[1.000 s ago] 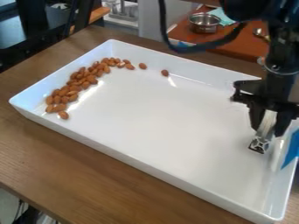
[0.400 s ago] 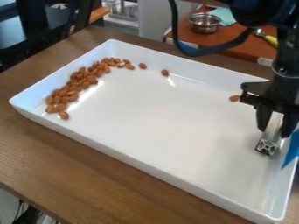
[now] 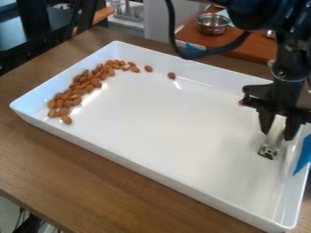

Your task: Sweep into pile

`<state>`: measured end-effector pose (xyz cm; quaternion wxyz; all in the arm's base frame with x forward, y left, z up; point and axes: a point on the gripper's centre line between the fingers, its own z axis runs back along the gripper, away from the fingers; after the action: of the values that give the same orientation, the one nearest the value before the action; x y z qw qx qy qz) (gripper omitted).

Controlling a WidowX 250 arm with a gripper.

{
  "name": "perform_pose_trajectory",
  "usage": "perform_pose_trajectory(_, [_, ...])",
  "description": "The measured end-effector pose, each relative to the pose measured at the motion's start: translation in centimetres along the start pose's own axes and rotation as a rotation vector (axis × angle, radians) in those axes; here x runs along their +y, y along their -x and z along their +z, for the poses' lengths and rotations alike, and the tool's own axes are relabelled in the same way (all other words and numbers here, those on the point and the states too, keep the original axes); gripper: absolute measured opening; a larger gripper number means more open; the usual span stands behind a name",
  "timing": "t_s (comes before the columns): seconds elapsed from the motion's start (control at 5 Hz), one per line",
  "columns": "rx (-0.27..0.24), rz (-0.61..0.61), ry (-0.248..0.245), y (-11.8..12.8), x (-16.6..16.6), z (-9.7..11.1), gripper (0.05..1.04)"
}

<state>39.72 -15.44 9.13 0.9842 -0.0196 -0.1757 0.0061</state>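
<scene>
At the right end of the white tray [image 3: 164, 170], my gripper [image 3: 278, 135] hangs low, shut on a pale bar-shaped tool [image 3: 271, 148] with a patterned square end. That end is over the tray floor near the right wall. Along the left wall and back left corner lie many almonds [image 3: 77, 91] in a curved band. Two single almonds rest by the back wall, one [image 3: 148, 68] near the band and another [image 3: 171, 76] further right. A reddish-brown bit of a further almond [image 3: 241, 103] peeks out beside the gripper's left edge, mostly hidden.
Raised walls surround the tray, which stands on a brown wooden table [image 3: 91, 182]. A blue piece [image 3: 302, 154] is at the tray's right wall, close to the tool. Behind, a metal pot [image 3: 213, 24] sits on a reddish-brown surface. A dark cable loops beside the arm.
Gripper and tool first went slightly right, uncovering an almond near the back right, then came back left and now mostly cover it. The almonds at the left have not moved.
</scene>
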Motion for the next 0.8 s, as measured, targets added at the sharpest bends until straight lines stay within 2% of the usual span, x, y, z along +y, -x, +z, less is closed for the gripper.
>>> perform_pose_trajectory(0.2, [0.027,0.039,-0.027,-0.1,3.2,0.2,0.367])
perform_pose_trajectory(0.4, [0.074,0.155,-0.032,-0.7,9.0,0.9,0.367])
perform_pose_trajectory(0.6, [0.129,0.219,0.007,-0.3,11.7,2.2,0.367])
perform_pose_trajectory(0.8, [0.125,0.202,0.120,-0.6,10.3,5.3,0.367])
